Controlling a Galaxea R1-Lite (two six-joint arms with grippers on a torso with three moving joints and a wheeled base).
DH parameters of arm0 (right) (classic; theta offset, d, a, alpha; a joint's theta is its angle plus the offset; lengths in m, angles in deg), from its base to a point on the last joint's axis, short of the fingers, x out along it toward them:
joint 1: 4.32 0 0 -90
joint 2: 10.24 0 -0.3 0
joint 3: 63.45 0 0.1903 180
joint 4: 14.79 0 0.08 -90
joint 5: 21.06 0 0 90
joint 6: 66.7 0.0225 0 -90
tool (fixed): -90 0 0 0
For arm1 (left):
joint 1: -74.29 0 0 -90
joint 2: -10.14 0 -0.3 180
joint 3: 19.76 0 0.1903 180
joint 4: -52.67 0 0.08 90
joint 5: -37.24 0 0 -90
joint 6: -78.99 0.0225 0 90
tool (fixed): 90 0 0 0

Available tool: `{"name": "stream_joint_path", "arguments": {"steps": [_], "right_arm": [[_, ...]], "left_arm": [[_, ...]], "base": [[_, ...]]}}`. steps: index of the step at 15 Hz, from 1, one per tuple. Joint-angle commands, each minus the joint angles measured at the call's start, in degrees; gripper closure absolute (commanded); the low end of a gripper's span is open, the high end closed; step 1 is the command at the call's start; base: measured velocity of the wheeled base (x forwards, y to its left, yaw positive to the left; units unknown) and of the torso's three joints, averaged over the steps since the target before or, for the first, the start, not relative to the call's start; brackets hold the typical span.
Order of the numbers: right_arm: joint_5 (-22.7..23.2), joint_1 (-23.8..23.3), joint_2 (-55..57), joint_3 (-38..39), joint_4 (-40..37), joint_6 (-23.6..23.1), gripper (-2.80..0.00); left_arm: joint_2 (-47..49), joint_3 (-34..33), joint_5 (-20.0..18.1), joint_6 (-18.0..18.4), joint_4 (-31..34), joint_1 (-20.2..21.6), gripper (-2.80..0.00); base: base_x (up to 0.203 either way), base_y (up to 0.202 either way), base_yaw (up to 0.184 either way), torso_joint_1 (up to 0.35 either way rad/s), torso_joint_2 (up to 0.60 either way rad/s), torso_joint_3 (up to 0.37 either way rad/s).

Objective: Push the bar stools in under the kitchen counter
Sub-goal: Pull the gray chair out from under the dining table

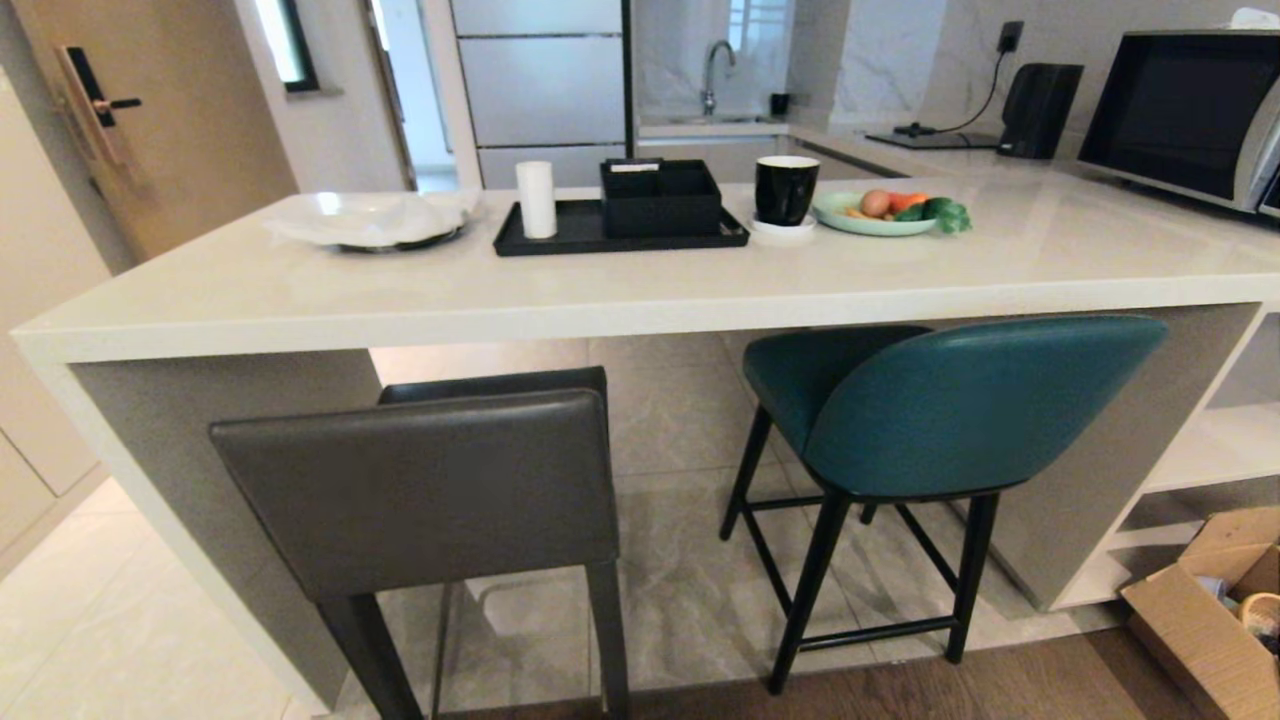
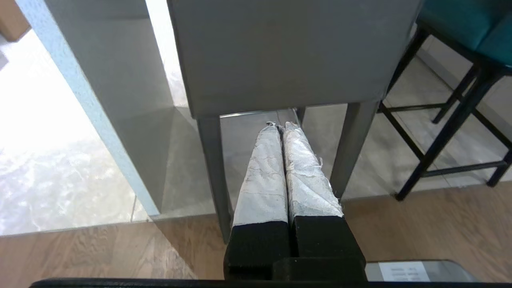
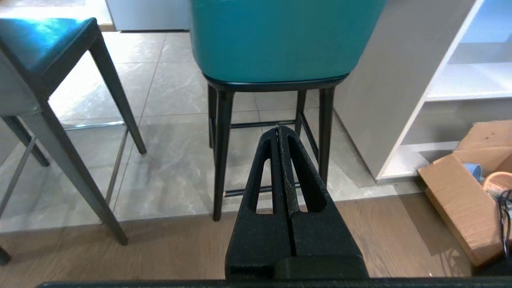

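Note:
Two bar stools stand at the kitchen counter (image 1: 600,300), a thick white slab on pale grey side panels. The boxy dark-grey stool (image 1: 430,490) is at the left, its seat partly under the slab and its back out in front. The teal stool (image 1: 960,400) with thin black legs stands at the right, also partly under. Neither arm shows in the head view. My left gripper (image 2: 282,126) is shut and empty, pointing at the grey stool's back (image 2: 288,56) from a short way off. My right gripper (image 3: 278,129) is shut and empty, facing the teal stool's back (image 3: 280,40).
On the counter lie a white plate (image 1: 370,222), a black tray (image 1: 620,232) with a box and a white cylinder, a black mug (image 1: 785,188), a fruit plate (image 1: 880,212) and a microwave (image 1: 1190,110). White shelves (image 1: 1220,440) and an open cardboard box (image 1: 1210,620) stand at right.

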Motion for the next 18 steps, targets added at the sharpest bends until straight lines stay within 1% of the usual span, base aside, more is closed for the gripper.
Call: {"name": "stream_joint_path", "arguments": {"steps": [1, 5, 7, 12, 14, 18], "right_arm": [[0.0, 0.0, -0.1, -0.1, 0.0, 0.0, 0.00], [-0.1, 0.0, -0.1, -0.1, 0.0, 0.2, 0.00], [-0.2, 0.0, -0.1, -0.1, 0.0, 1.1, 0.00], [-0.2, 0.0, -0.1, -0.1, 0.0, 1.0, 0.00], [-0.2, 0.0, -0.1, -0.1, 0.0, 1.1, 0.00], [-0.3, 0.0, -0.1, -0.1, 0.0, 1.2, 0.00]], "left_arm": [[0.0, 0.0, -0.1, 0.0, 0.1, 0.0, 0.00], [0.0, 0.0, -0.1, 0.0, 0.1, 0.0, 0.00], [0.0, 0.0, -0.1, 0.0, 0.1, 0.0, 0.00], [0.0, 0.0, 0.0, 0.0, 0.1, 0.0, 0.00], [0.0, 0.0, -0.1, 0.0, 0.1, 0.0, 0.00], [0.0, 0.0, -0.1, 0.0, 0.1, 0.0, 0.00]], "base": [[0.000, 0.000, 0.000, 0.000, 0.00, 0.000], [0.000, 0.000, 0.000, 0.000, 0.00, 0.000], [0.000, 0.000, 0.000, 0.000, 0.00, 0.000], [-0.001, -0.002, 0.011, -0.001, 0.00, 0.001], [-0.007, -0.007, 0.126, 0.005, 0.00, 0.002], [-0.003, -0.008, 0.175, 0.002, 0.00, 0.000]]}}
